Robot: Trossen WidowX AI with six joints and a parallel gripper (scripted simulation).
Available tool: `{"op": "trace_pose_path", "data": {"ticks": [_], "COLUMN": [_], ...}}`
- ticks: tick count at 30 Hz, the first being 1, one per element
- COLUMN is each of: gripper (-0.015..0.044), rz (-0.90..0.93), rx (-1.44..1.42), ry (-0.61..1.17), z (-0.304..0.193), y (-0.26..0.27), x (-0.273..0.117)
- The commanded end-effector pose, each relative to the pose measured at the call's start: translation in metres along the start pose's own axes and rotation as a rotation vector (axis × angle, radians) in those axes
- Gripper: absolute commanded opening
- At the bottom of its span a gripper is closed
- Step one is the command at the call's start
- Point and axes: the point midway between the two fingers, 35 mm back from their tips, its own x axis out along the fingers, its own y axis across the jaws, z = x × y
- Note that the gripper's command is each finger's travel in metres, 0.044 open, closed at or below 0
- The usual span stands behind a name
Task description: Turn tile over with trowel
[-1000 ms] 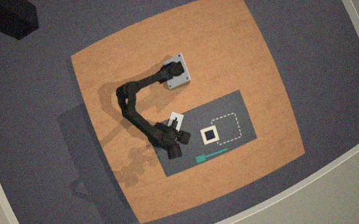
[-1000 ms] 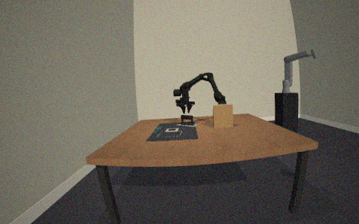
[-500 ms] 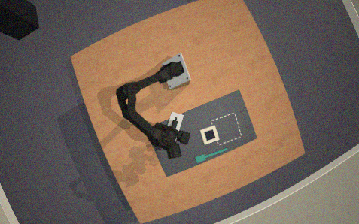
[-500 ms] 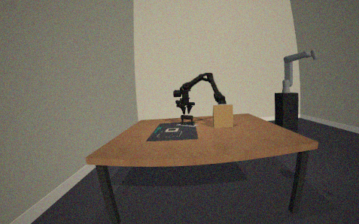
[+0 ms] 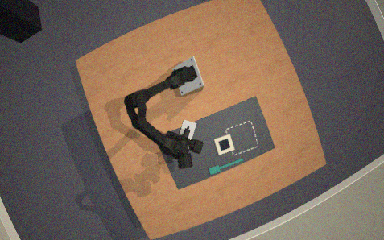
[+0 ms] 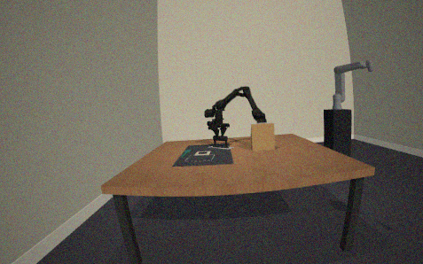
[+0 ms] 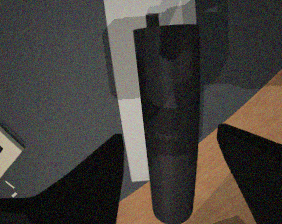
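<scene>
Wood-brown table point(image 5: 237, 44) point(image 6: 243, 179) point(image 7: 264, 120) under my overhead view, dark legs beneath. I note a dark grey rectangular mat point(image 5: 206, 129) point(image 6: 226, 159) point(image 7: 52, 70) flat on it; my exterior view shows a tan block point(image 6: 262, 138) standing to the right of the mat.
</scene>
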Motion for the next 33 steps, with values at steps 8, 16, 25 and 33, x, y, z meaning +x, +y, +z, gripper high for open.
{"op": "trace_pose_path", "data": {"ticks": [8,16,25,33], "gripper": [0.0139,0.013,0.013,0.013], "rz": [-0.004,-0.004,-0.004,-0.004], "rx": [-0.015,-0.015,-0.015,0.028], "ry": [0.009,0.009,0.009,0.009], "z": [-0.0029,-0.0029,-0.0029,-0.0029], "y": [-0.0004,-0.0004,-0.0004,-0.0004], "x": [0.0112,0.0112,0.0112,0.0112]}}
